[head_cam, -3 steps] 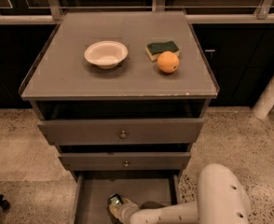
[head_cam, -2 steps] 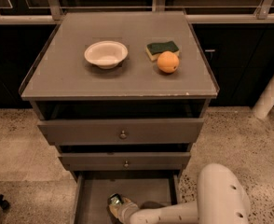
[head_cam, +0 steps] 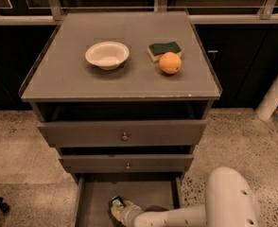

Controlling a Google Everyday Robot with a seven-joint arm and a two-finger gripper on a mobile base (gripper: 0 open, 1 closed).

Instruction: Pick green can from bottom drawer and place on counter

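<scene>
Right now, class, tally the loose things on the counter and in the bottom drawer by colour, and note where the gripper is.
White: 1 (bowl)
Green: 2 (sponge on the counter, can in the bottom drawer)
Orange: 1 (orange)
Total: 4
The gripper is down in the bottom drawer, at the can.

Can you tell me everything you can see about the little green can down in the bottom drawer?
The green can is small, shiny and dark green with a pale glint, and it looks like metal. Only part of it shows, because the gripper is right up against it, reaching in from the right. It is inside the open bottom drawer, left of the middle. I cannot tell whether it stands up, lies down or rests on the floor.
</scene>
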